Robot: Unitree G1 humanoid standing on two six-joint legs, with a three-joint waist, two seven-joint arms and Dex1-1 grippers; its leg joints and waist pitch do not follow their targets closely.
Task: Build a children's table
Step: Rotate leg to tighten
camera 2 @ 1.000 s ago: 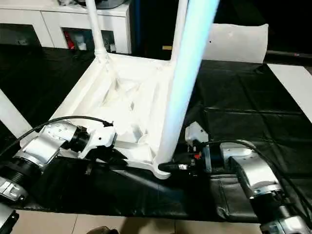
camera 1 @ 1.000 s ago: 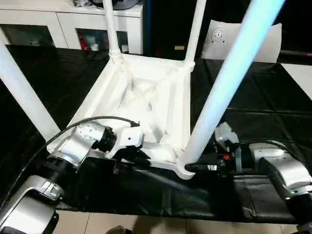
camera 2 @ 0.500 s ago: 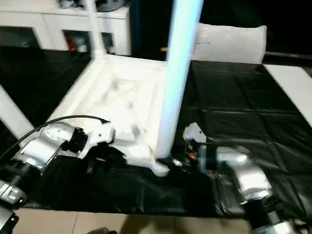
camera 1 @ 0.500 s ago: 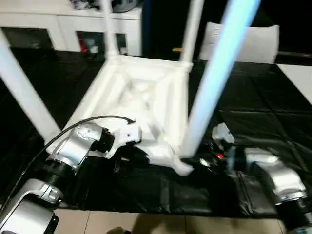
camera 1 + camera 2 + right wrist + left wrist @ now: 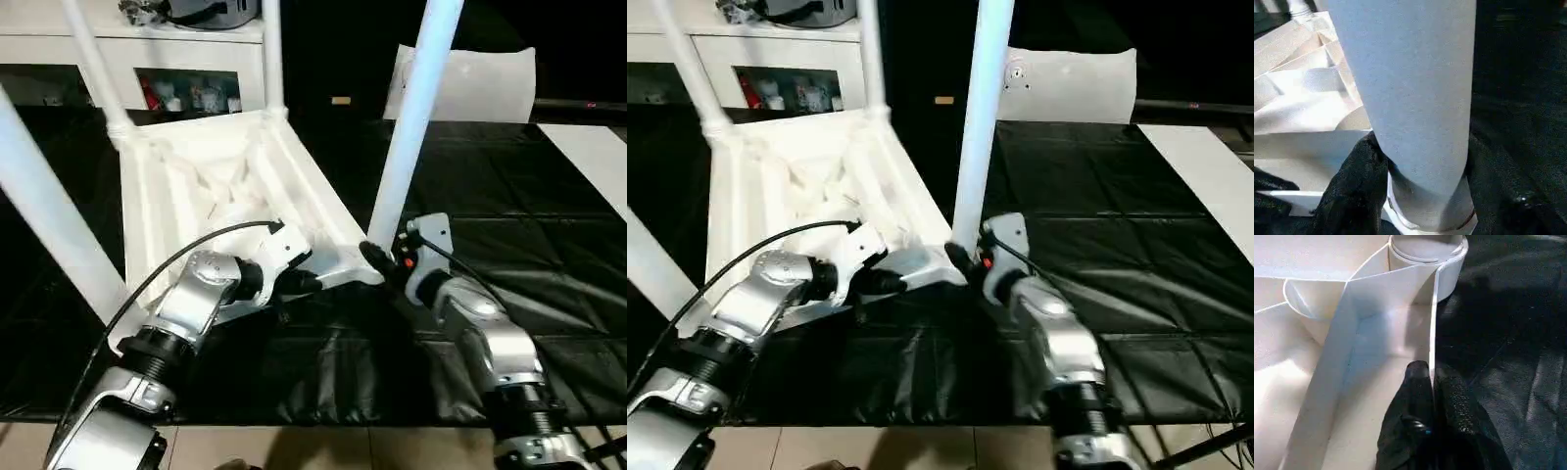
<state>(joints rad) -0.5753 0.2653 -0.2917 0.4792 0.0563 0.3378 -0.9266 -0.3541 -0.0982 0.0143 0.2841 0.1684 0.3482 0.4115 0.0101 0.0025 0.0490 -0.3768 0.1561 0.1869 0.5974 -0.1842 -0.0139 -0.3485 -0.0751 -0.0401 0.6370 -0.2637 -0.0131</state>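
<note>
Upside-down children's table (image 5: pixel 211 186) on the black counter (image 5: pixel 509 206)
Four legs (image 5: pixel 411 117) standing up, one tabletop; left hand (image 5: pixel 1431 382) pinching the thin tabletop rim; right hand (image 5: pixel 377 257) wrapped around the near leg's bottom.

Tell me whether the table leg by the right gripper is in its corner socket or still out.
In. The leg stands upright with its base seated in the tabletop's round corner socket.
</note>
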